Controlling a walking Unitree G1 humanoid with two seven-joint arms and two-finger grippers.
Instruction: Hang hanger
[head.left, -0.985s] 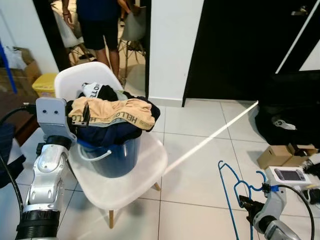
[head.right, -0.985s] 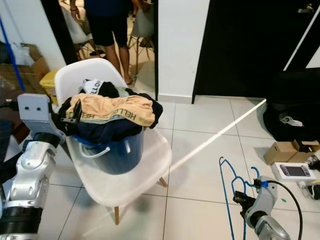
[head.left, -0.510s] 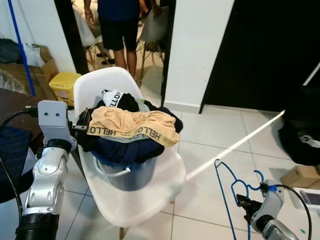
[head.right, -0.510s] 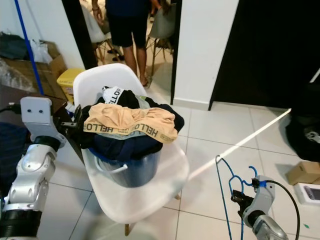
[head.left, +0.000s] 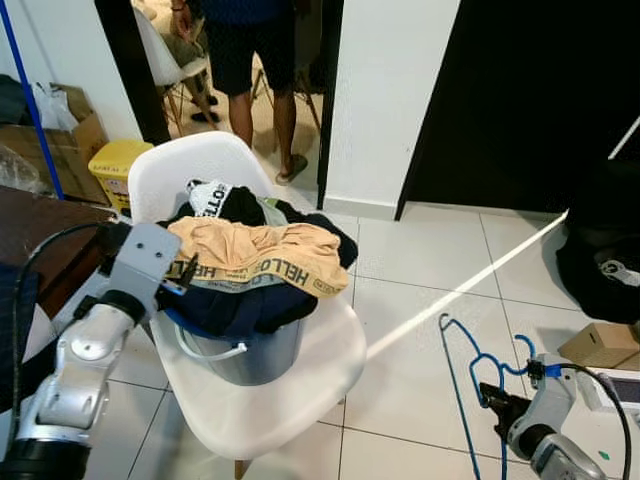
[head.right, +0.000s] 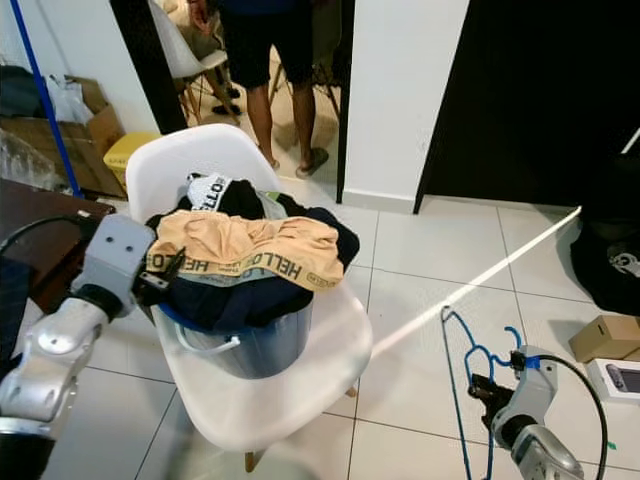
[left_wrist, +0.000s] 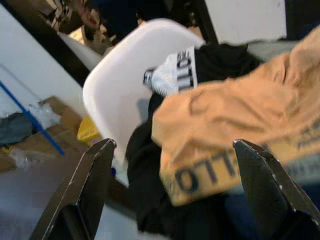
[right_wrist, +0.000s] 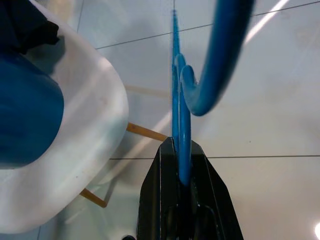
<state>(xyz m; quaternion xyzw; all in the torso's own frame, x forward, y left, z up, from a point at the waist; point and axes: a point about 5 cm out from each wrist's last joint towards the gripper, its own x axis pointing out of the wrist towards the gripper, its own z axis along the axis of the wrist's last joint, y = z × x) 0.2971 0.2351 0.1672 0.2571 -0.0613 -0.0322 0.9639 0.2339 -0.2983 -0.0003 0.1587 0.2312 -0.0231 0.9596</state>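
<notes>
Blue hanger (head.left: 470, 370), thin wire type, held low at about 4 o'clock in the head views, above the tiled floor (head.left: 420, 260). The right gripper (head.left: 497, 408) has its jaws pressed together on the upper part of the hanger; in the right wrist view the two black fingers (right_wrist: 160, 200) pinch the blue wire between them, and the hook curves away above. The hanger stands roughly upright, well apart from the chair.

White shell chair (head.left: 290, 390) on wooden legs, near the centre of the head views. It carries a blue bucket (head.left: 250, 350) heaped with clothes: a tan garment (head.left: 250, 255) with dark lettering along its band lies on top, over dark garments (head.left: 240, 305), and a black-and-white waistband (head.left: 207, 196) shows at the back of the heap.

Left gripper (head.left: 184, 273), at about 9 o'clock, raised beside the bucket, its tips just at the edge of the tan garment. In the left wrist view its jaws are spread wide, with the fingers (left_wrist: 92, 175) on either side of the tan cloth and nothing pinched between them.

At 12 o'clock, a person's legs (head.left: 265, 90) in dark shorts stand in a doorway. At 10 o'clock, a yellow bin (head.left: 115, 160) and a cardboard box (head.left: 50, 145) stand by the wall. At 3 o'clock, a dark bag (head.left: 600, 250) lies on the floor with a small carton (head.left: 600, 345) near it.
</notes>
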